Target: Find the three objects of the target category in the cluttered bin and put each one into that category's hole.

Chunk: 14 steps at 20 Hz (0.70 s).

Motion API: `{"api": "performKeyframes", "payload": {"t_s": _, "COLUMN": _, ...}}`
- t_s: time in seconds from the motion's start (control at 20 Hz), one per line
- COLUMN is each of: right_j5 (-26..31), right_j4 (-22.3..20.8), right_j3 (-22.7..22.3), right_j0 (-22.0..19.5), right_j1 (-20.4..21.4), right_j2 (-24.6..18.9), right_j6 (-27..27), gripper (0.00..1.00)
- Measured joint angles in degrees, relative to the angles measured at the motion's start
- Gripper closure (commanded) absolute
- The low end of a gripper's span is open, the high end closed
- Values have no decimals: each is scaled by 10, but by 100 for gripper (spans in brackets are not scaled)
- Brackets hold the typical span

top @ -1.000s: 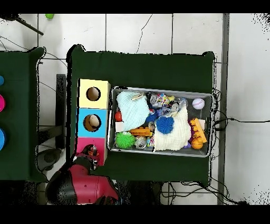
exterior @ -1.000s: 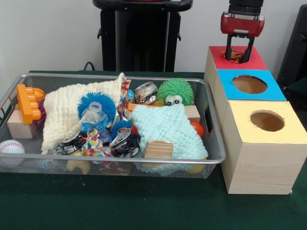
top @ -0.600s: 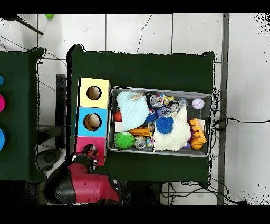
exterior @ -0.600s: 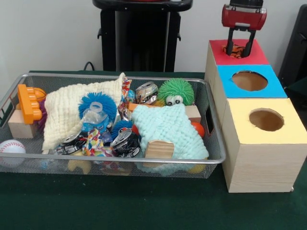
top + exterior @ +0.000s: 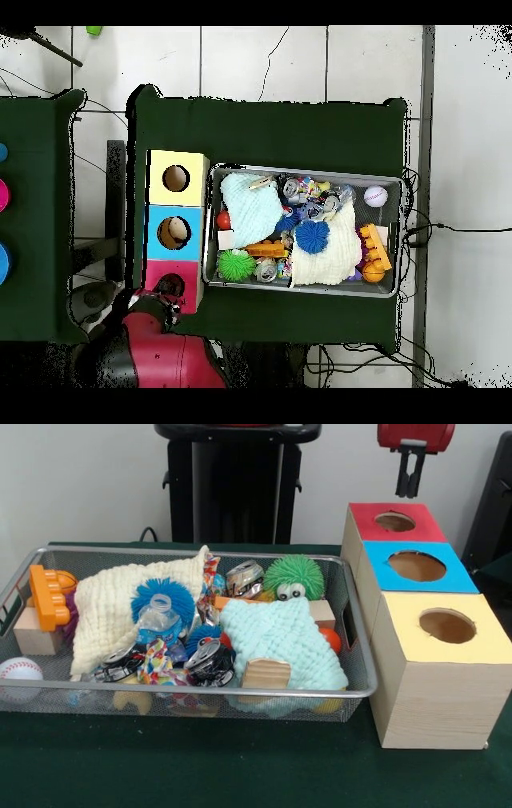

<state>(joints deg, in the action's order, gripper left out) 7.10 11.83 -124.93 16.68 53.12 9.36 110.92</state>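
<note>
- In the front view we see the gripper [image 5: 410, 482] hanging above the red box [image 5: 395, 522], its two black fingers [image 5: 404, 474] close together and grasping nothing we can make out.
- The red box's hole [image 5: 394, 522] sits directly beneath it, with the blue box [image 5: 417, 566] and yellow box [image 5: 445, 626] lined up nearer the camera.
- Beside the boxes, the wire bin [image 5: 358, 656] holds a green spiky ball [image 5: 293, 577], a mint cloth [image 5: 282, 638], a cream cloth [image 5: 112, 610], a blue pom [image 5: 162, 594], crushed cans [image 5: 210, 662] and a baseball [image 5: 18, 670].
- In the overhead view we see the red arm [image 5: 150, 350] just below the red box [image 5: 172, 287]; the bin [image 5: 305, 170] lies right of the three boxes.
- Here we cannot tell the fingers' state.
</note>
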Motion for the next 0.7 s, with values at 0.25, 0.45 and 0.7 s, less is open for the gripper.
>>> {"api": "performKeyframes", "payload": {"t_s": 0.25, "right_j5": 0, "right_j4": 0, "right_j3": 0, "right_j0": 0, "right_j1": 10, "right_j2": 1, "right_j6": 0, "gripper": 100}}
{"api": "performKeyframes", "payload": {"t_s": 0.45, "right_j5": 0, "right_j4": -1, "right_j3": 0, "right_j0": -2, "right_j1": 11, "right_j2": 1, "right_j6": 0, "gripper": 100}}
{"api": "performKeyframes", "payload": {"t_s": 0.7, "right_j5": 0, "right_j4": -54, "right_j3": 16, "right_j0": -3, "right_j1": -1, "right_j2": 34, "right_j6": 0, "gripper": 100}}
